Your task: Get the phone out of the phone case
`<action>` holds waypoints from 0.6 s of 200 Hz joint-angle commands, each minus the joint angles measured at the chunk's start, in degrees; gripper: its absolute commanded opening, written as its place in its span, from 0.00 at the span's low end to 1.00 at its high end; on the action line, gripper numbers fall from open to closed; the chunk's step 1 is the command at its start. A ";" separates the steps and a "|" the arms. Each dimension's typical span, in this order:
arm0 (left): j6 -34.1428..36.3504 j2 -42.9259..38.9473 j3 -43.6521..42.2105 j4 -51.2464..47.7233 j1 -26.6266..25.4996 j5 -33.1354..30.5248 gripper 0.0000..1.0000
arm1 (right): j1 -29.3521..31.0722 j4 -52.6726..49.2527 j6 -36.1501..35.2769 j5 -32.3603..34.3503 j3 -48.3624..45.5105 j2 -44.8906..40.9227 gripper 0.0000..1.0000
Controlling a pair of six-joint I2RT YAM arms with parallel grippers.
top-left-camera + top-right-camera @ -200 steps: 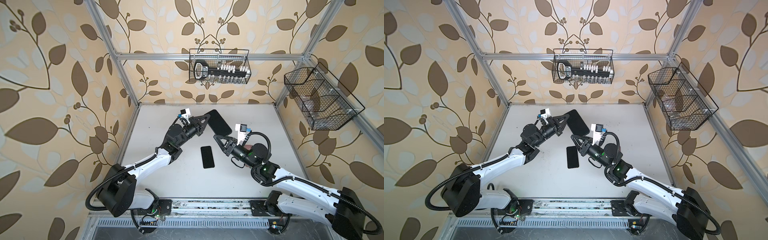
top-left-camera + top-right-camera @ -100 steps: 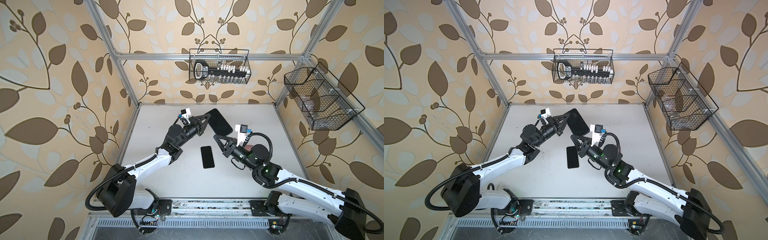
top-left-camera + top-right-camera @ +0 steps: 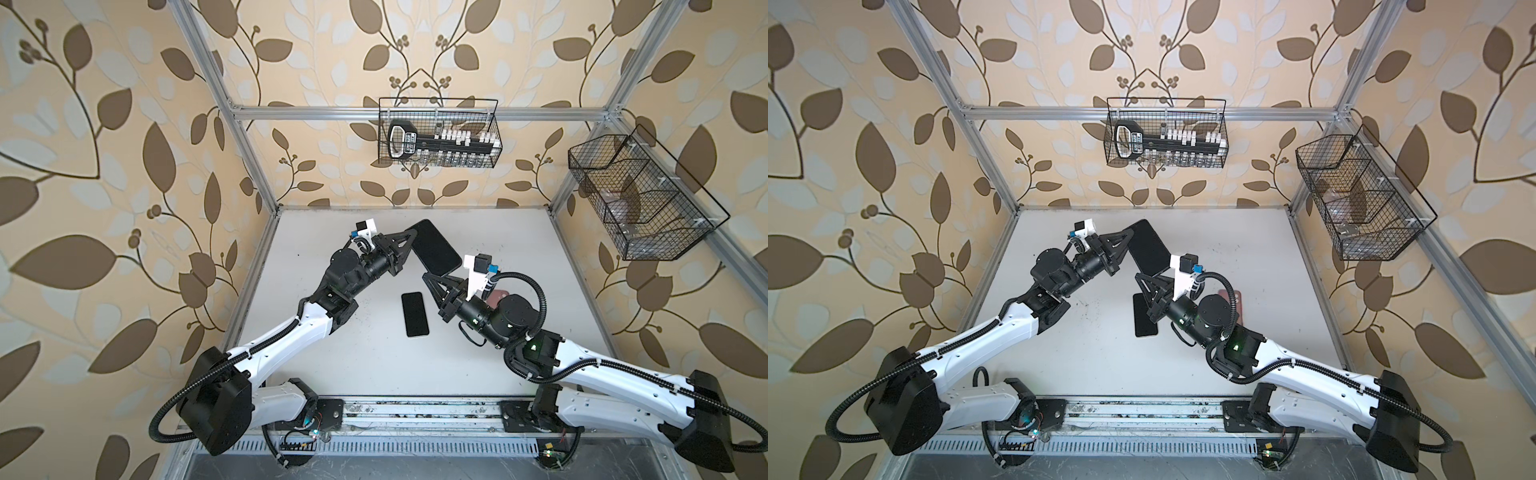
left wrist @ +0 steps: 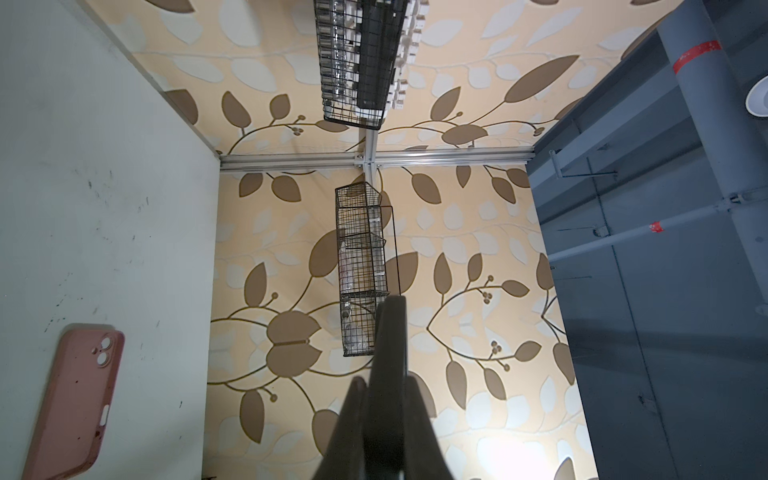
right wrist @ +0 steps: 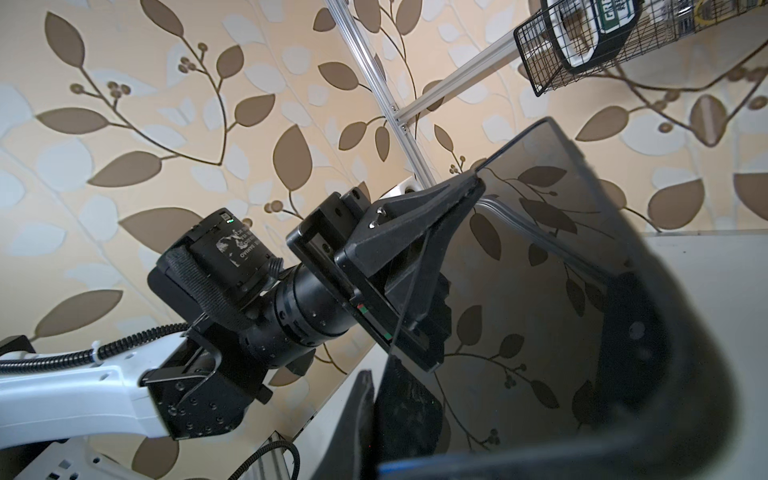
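A black phone in its black phone case (image 3: 434,252) (image 3: 1148,249) hangs tilted above the table's middle, held from two sides. My left gripper (image 3: 413,239) (image 3: 1131,235) is shut on its upper left edge; in the left wrist view the case (image 4: 390,332) shows edge-on between the fingers, with the gripper (image 4: 386,374) closed on it. My right gripper (image 3: 428,276) (image 3: 1140,276) is shut on its lower end. In the right wrist view the glossy screen (image 5: 540,291) mirrors the wallpaper, and the right gripper (image 5: 374,395) clamps the near edge. I cannot tell phone from case along the rim.
A phone-sized black slab (image 3: 414,313) (image 3: 1144,320) lies flat on the table (image 3: 374,365) under the grippers. A pink case (image 4: 75,399) (image 3: 1231,297) lies behind my right wrist. Wire baskets hang on the back wall (image 3: 438,133) and the right wall (image 3: 640,199).
My right gripper has edged toward the case's lower end and its jaws have narrowed onto it. The left gripper and the case have stayed almost still.
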 commanded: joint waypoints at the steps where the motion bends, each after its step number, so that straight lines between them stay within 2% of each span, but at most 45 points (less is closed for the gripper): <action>1: 0.14 -2.70 3.28 -1.62 -0.22 -0.52 0.00 | 0.10 -5.01 -8.28 6.95 0.87 0.73 0.14; 120: -3.29 -4.62 4.34 -2.89 -0.21 0.24 0.00 | 1.74 -6.41 -13.18 12.41 -1.59 0.39 0.16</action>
